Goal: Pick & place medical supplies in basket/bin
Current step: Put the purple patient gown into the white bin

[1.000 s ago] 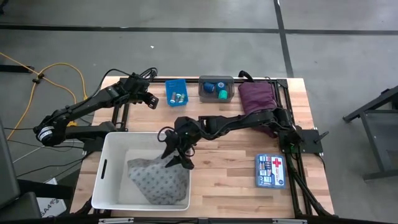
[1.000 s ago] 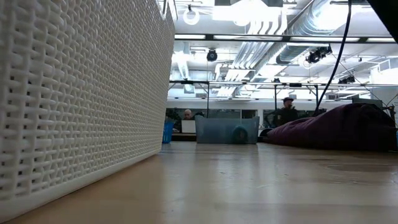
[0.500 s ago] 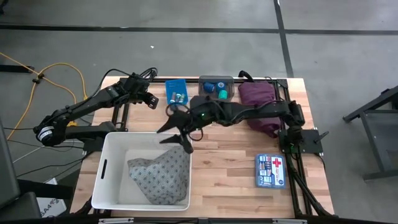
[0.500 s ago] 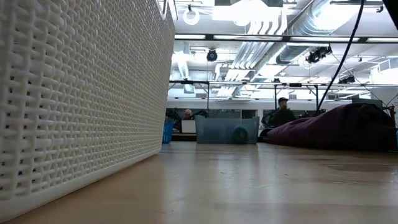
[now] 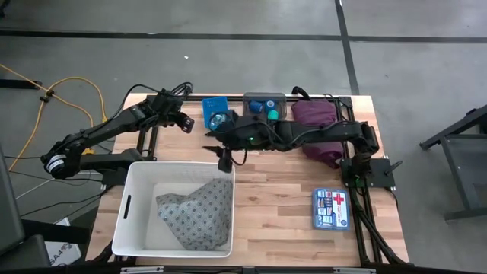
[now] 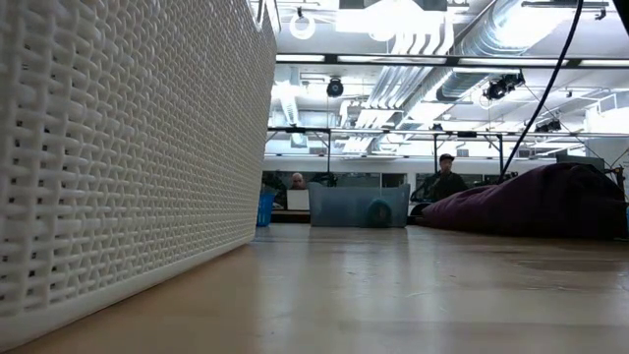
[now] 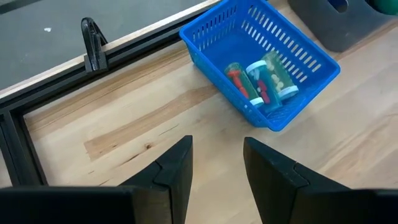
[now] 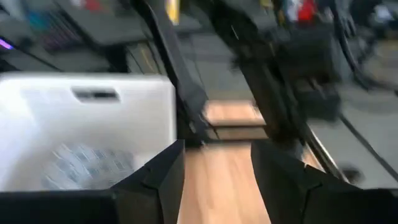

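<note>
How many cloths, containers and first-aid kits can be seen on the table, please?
Cloths: 2, grey patterned cloth, maroon cloth
Containers: 3, white basket, blue bin, grey bin
First-aid kits: 1, first-aid kit
Total: 6

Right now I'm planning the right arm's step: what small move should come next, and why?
Probably swing the empty right pincer back to the maroon cloth. The grey patterned cloth already lies in the basket; the maroon one sits on the table.
</note>
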Motion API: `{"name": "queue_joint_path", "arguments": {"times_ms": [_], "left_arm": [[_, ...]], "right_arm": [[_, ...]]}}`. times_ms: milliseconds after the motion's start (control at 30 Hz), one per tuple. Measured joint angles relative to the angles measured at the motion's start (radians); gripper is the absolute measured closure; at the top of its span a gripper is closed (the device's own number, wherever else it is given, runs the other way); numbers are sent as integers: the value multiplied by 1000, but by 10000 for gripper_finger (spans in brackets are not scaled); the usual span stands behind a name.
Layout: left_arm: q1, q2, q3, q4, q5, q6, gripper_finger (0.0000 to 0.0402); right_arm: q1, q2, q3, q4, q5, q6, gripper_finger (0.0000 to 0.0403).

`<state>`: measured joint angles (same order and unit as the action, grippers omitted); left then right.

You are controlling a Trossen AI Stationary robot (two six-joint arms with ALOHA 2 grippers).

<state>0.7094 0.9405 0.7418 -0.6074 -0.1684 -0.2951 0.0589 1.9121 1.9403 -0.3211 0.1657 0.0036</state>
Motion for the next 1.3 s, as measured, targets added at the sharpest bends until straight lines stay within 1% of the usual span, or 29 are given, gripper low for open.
{"name": "queue_joint_path", "arguments": {"times_ms": [133, 233, 333, 500, 567, 767, 900, 1133, 1300], "left_arm": [[-1, 0, 0, 21, 0, 0, 265], [-1, 0, 0, 29, 0, 0, 265], [-1, 0, 0, 34, 0, 0, 265], [-1, 0, 0, 35, 0, 0, 265], [-1, 0, 0, 35, 0, 0, 265], [-1, 0, 0, 37, 0, 0, 265], [-1, 0, 0, 37, 0, 0, 265], [-1, 0, 0, 37, 0, 0, 265], [-1, 0, 0, 37, 0, 0, 265]], "right_arm": [[-6, -18, 0, -111, 119, 35, 231], [-14, -36, -1, -230, 202, 83, 231], [-18, -47, 0, -348, 270, 187, 231], [-36, -74, 1, -584, 311, 403, 231], [-45, -80, -1, -689, 309, 478, 231], [-65, -83, -1, -925, 297, 665, 231], [-89, -83, -1, -1049, 248, 752, 231], [-142, -83, -1, -1110, 106, 755, 231], [-161, -58, -1, -1158, 96, 755, 231]]}}
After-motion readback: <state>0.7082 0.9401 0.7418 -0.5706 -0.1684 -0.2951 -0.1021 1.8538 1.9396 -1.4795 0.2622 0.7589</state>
